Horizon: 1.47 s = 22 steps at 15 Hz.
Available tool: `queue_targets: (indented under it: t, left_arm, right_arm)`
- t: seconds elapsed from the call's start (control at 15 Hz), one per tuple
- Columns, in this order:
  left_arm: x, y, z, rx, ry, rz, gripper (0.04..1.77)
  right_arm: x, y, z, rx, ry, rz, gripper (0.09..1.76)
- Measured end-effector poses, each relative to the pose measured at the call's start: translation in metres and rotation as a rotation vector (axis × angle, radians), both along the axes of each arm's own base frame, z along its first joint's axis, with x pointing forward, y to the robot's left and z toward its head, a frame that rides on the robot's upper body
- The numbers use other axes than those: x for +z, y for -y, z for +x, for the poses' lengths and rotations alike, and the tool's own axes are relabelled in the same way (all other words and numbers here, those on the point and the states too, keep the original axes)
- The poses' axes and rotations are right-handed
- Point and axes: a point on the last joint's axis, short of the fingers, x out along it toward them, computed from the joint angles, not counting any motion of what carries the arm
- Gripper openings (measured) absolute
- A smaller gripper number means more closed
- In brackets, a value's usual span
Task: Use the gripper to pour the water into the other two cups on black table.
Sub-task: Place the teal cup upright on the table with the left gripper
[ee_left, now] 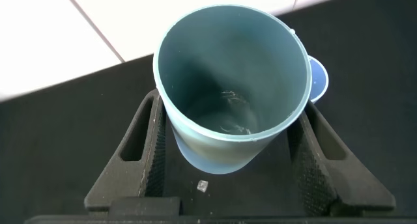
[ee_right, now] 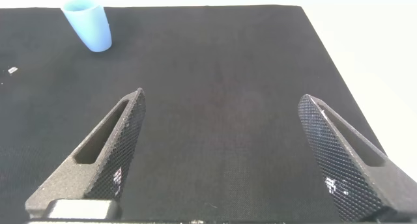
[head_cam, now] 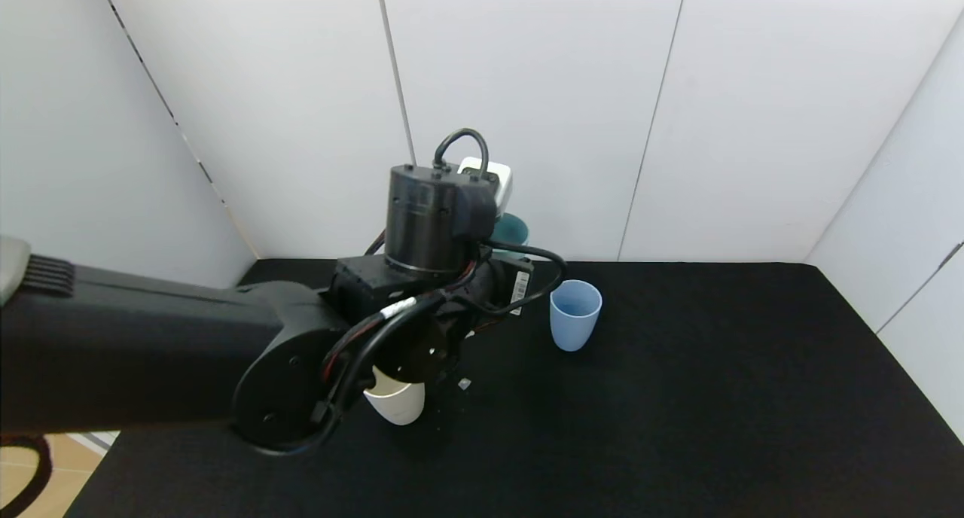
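My left gripper (ee_left: 231, 110) is shut on the teal-green cup (ee_left: 228, 74), one finger (ee_left: 153, 152) on each side, and holds it above the black table (head_cam: 715, 397). A little clear water (ee_left: 236, 116) lies at the cup's bottom. In the head view the left wrist hides most of this cup (head_cam: 514, 229). The light blue cup (head_cam: 575, 315) stands upright just to the right of the gripper; its rim peeks out behind the teal cup (ee_left: 318, 77). The cream-white cup (head_cam: 397, 403) stands nearer to me, partly hidden under the left arm. My right gripper (ee_right: 223, 97) is open and empty, well above bare table.
A small pale scrap (head_cam: 464, 383) lies on the table between the cream-white and light blue cups, and shows below the held cup (ee_left: 202, 184). White wall panels close the table's back and right sides. The light blue cup (ee_right: 88, 25) stands far from the right gripper.
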Motion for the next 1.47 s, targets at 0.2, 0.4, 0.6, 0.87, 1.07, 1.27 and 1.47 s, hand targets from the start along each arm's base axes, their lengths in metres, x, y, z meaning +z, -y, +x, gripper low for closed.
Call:
queue_targets:
  t: [0.2,0.4,0.6,0.87,1.07,1.27,1.47]
  left_arm:
    - [-0.017,-0.014,-0.020,-0.003,0.029,-0.105,1.11]
    - [-0.035,-0.018,-0.036,0.002,-0.032,-0.226,1.11]
    - [-0.052,-0.020,-0.047,-0.007,-0.091,-0.243,1.11]
    - [-0.079,-0.027,-0.061,-0.091,-0.167,-0.250,1.11]
    - [-0.100,-0.027,-0.071,-0.116,-0.179,-0.239,1.11]
    - [-0.120,-0.025,-0.073,-0.130,-0.179,-0.216,1.11]
    - [-0.136,-0.022,-0.073,-0.140,-0.164,-0.200,1.11]
  right_arm:
    - [0.000,0.000,0.000,0.000,0.000,0.000,1.71]
    - [0.000,0.000,0.000,0.000,0.000,0.000,1.71]
    - [0.000,0.000,0.000,0.000,0.000,0.000,1.71]
    - [0.000,0.000,0.000,0.000,0.000,0.001,1.71]
    - [0.000,0.000,0.000,0.000,0.000,0.000,1.71]
    - [0.000,0.000,0.000,0.000,0.000,0.000,1.71]
    - [0.000,0.000,0.000,0.000,0.000,0.000,1.71]
